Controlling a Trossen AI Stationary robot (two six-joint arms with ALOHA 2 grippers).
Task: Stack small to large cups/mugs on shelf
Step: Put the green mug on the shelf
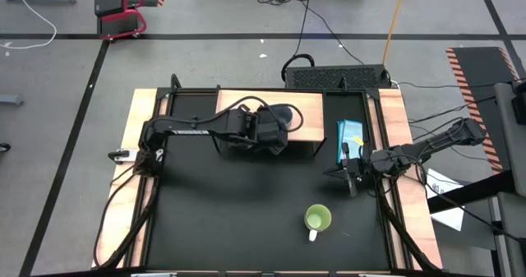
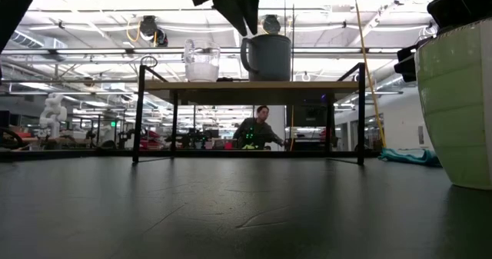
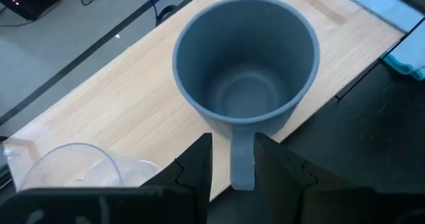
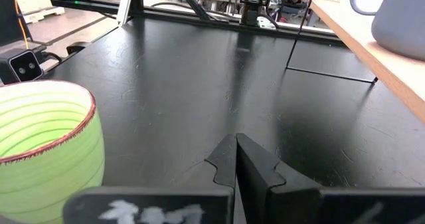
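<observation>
The grey-blue mug (image 3: 246,64) stands upright on the light-wood shelf (image 3: 133,98), its handle (image 3: 242,164) turned toward my left gripper (image 3: 232,141). That gripper is open and hovers just over the handle, a finger to either side, touching nothing. In the low view my left gripper (image 2: 247,28) points down at the grey-blue mug's (image 2: 267,57) rim. The clear glass cup (image 2: 202,61) stands beside it on the shelf (image 2: 254,83). The lime-green mug (image 1: 317,219) sits on the black table near the front. My right gripper (image 4: 236,147) is shut, low beside the green mug (image 4: 40,144).
A blue packet (image 1: 349,137) lies on the table just right of the shelf (image 1: 308,113). The shelf's black frame legs (image 2: 138,113) stand on the mat. Bare black mat (image 1: 238,211) spreads in front of the shelf. A person (image 2: 257,130) sits far behind the table.
</observation>
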